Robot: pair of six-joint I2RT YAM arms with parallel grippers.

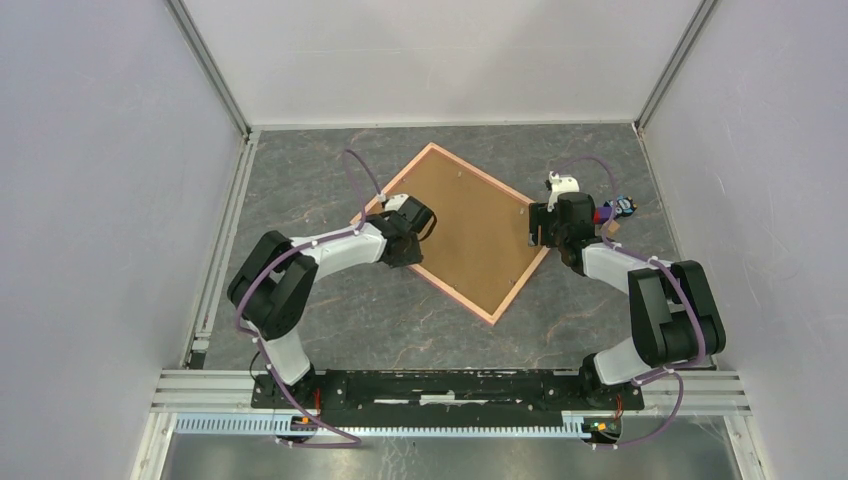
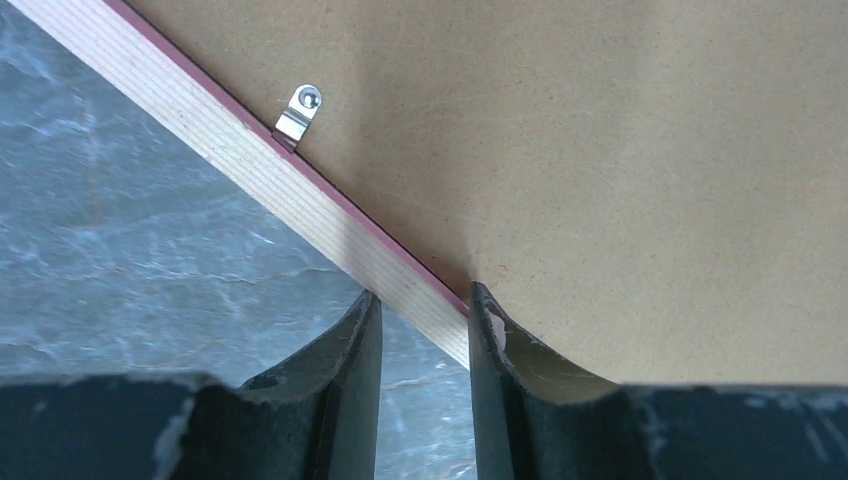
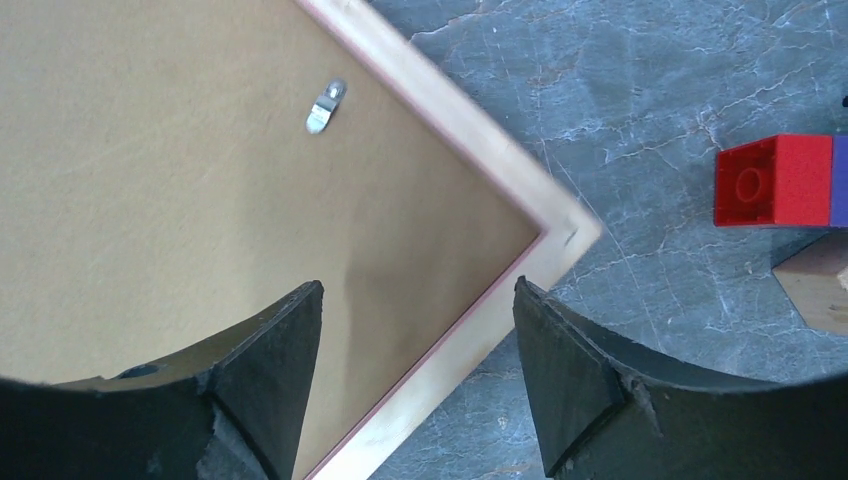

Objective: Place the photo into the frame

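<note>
Grey table with frame, blocks

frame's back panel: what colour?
Plain brown board, set inside the frame's pale wood rim. The right wrist view shows it best.

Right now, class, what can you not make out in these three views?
- The photo: in no view; whether it lies under the frame, which is back up, is hidden.
- Left end effector: contact with the frame unclear, left wrist view.
- Wooden block: cut off by the right wrist view's edge.
</note>
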